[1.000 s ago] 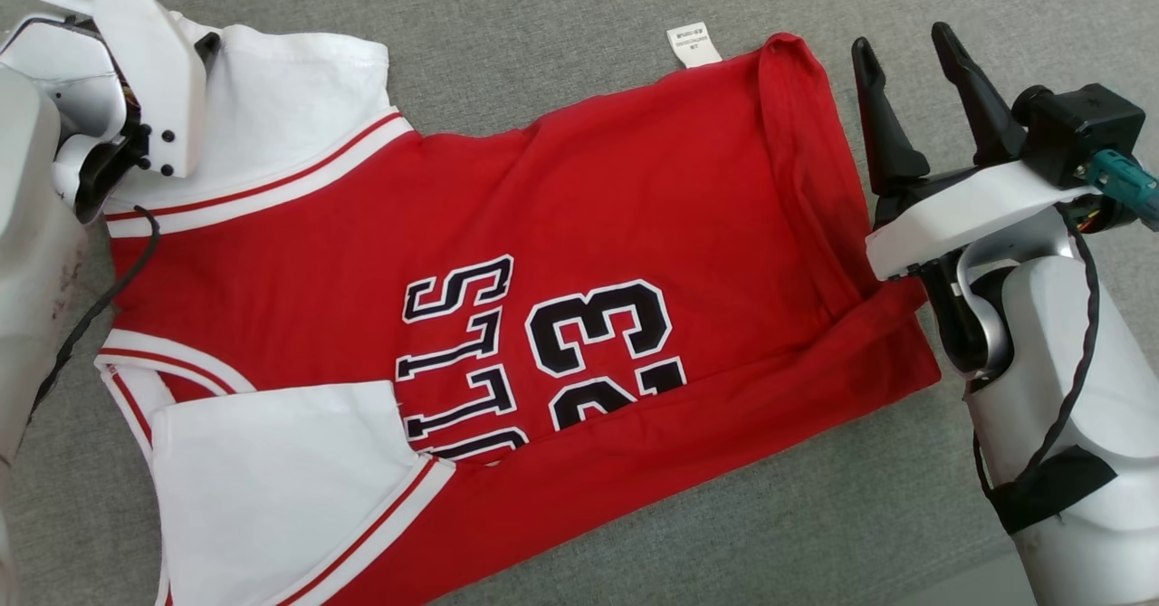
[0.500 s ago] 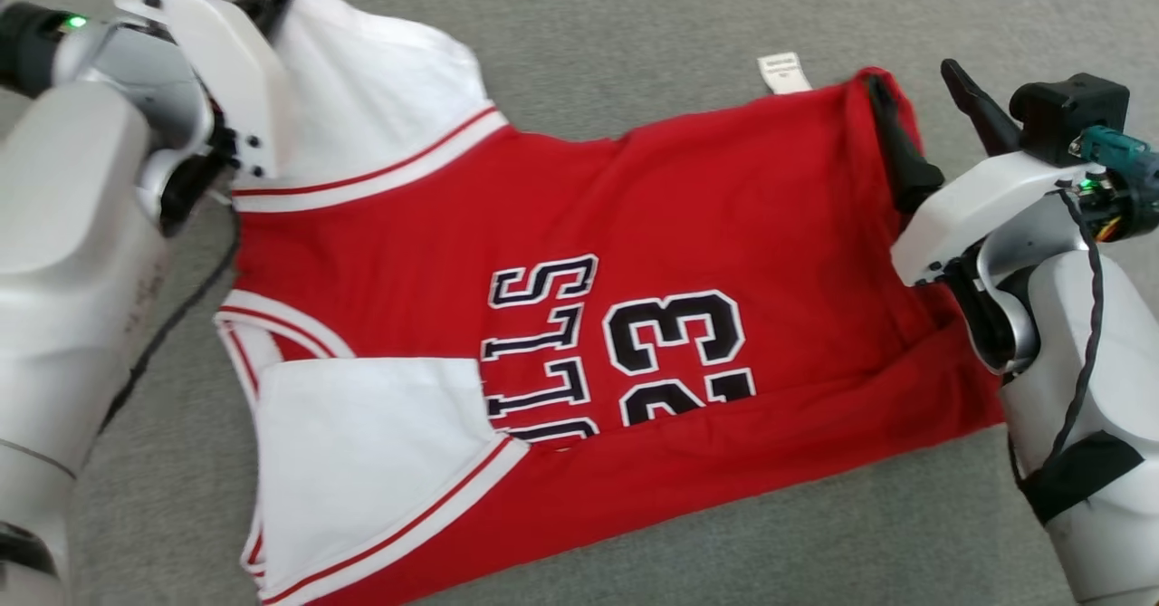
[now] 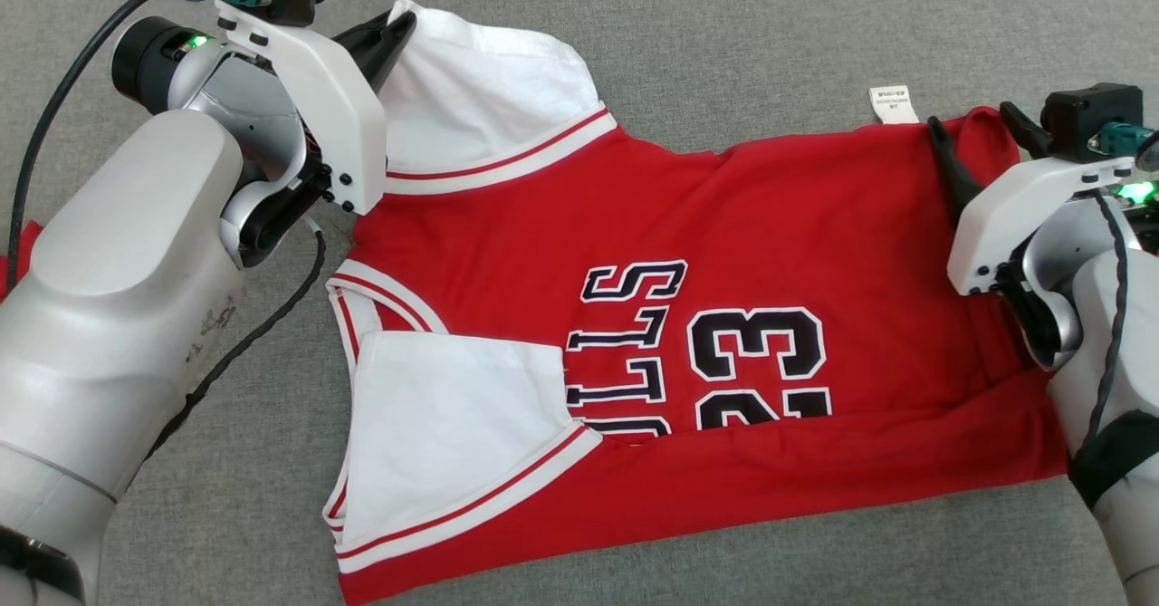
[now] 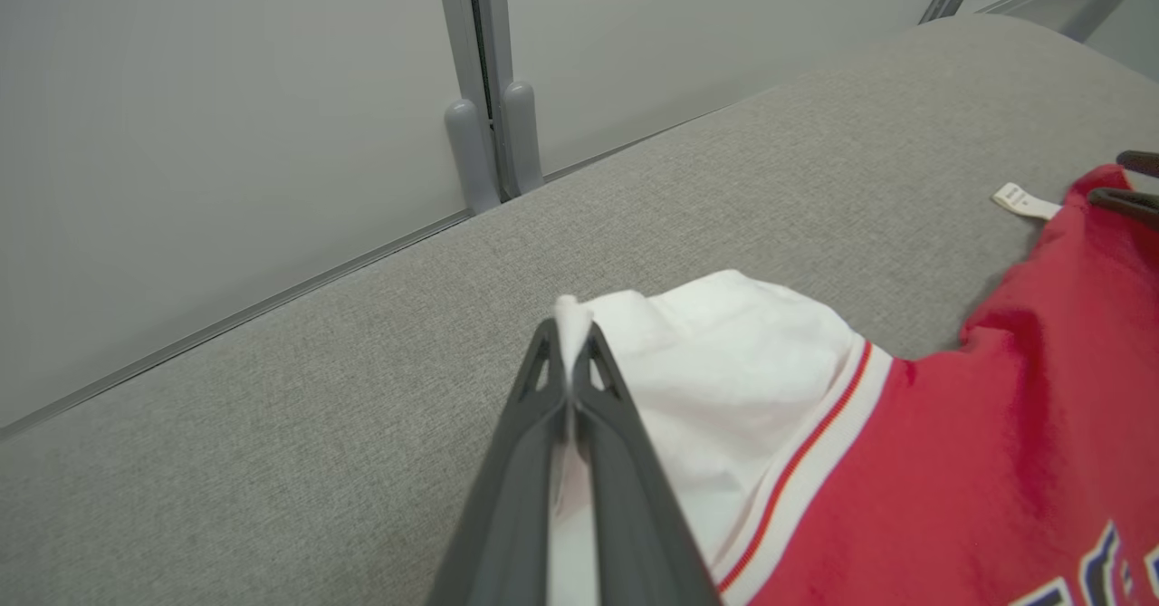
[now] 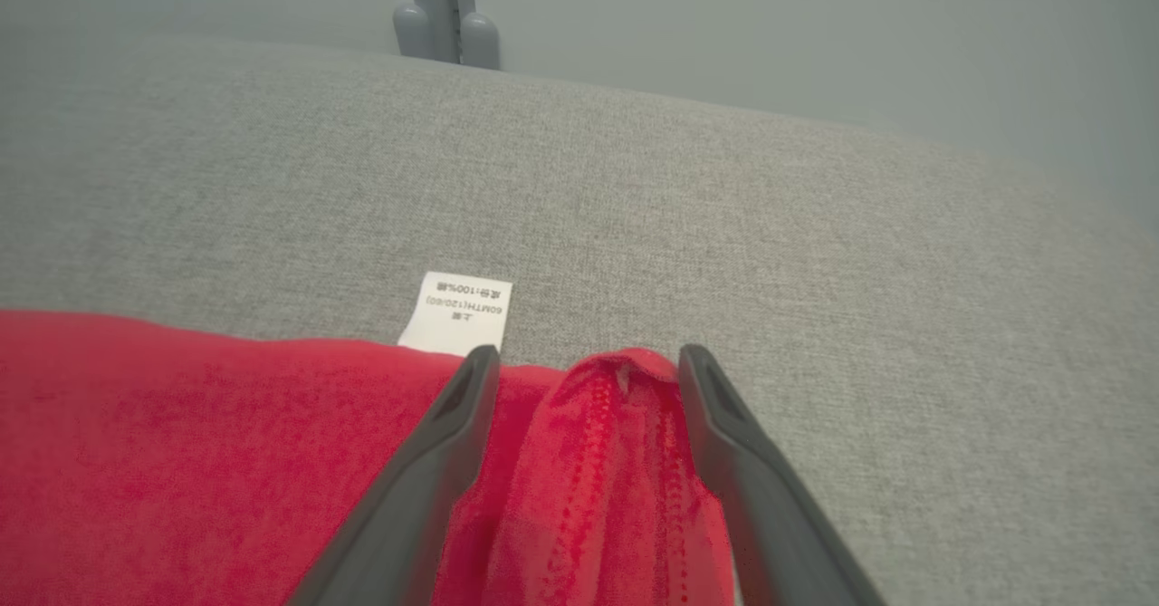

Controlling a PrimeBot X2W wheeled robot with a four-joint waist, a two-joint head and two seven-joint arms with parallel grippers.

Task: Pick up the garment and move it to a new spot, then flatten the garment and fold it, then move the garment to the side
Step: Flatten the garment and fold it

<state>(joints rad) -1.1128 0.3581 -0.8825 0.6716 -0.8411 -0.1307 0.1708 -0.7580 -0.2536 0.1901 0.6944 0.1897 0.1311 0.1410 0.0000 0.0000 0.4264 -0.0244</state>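
Fingers | left fingers (image 4: pixel 521 497) are clamping the white sleeve (image 4: pixel 724 361) of the red jersey (image 3: pixel 770 216) | right fingers (image 5: pixel 426 479) are standing wide, straddling its bunched hem corner (image 5: pixel 616 461)

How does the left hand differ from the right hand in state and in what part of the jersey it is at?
The left hand is shut, pinching a corner of the white sleeve; the right hand is open, its fingers either side of the bunched red hem, not gripping it. The left hand is at the shoulder end of the jersey, the right hand at its bottom end, by the label. Both are at its far edge.
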